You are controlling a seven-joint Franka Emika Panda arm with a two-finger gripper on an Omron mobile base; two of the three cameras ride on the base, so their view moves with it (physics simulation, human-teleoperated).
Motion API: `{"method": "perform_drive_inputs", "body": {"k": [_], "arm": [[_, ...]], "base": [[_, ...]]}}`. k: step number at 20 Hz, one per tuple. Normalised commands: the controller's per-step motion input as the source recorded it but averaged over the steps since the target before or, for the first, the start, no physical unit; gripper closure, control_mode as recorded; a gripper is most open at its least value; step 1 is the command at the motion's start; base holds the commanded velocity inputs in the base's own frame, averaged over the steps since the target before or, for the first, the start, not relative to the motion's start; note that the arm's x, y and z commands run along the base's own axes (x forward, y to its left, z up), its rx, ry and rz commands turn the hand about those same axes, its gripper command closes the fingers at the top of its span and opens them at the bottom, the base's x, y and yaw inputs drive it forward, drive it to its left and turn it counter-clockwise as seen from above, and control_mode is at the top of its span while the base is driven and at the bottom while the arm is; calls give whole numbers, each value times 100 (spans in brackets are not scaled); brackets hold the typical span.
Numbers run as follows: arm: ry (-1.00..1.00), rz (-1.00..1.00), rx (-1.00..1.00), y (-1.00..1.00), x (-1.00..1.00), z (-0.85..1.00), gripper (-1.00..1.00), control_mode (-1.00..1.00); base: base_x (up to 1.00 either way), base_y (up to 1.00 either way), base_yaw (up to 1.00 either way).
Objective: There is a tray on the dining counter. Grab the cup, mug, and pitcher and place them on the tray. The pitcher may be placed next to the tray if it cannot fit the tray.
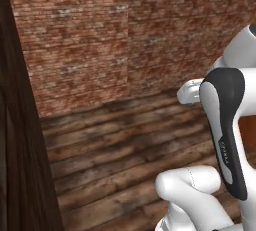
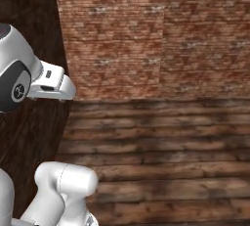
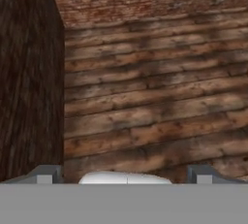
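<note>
No task items in frame: brick wall (image 1: 125, 30), plank floor (image 2: 161, 151), dark panel.
Red-brown brick wall fills the far side; worn wooden floor runs near to far below it; a dark wood panel (image 3: 29, 77) stands at left. Gripper (image 3: 123, 174) over bare floor, fingertips (image 3: 44, 174) spread wide, nothing between them.

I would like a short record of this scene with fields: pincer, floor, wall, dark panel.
pincer: open, tips wide apart, holding nothing, pointing at the floor
floor: brown wooden planks, worn look
wall: red-brown brick, behind the floor
dark panel: dark wood surface, upright, on the left side of each view
arm: white with dark joints, folded in front of the base cameras
</note>
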Motion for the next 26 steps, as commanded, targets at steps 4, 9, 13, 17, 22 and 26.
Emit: {"method": "perform_drive_inputs", "body": {"k": [4,9,13,17,22,26], "arm": [[0,0,0,0,0,0,-100,100],[0,0,0,0,0,0,-100,100],[0,0,0,0,0,0,-100,100],[0,0,0,0,0,0,-100,100],[0,0,0,0,0,0,-100,100],[0,0,0,0,0,0,-100,100]], "base": [[100,57,0],[100,43,-8],[100,11,-31],[100,2,-55],[100,29,-67],[98,44,-66]]}}
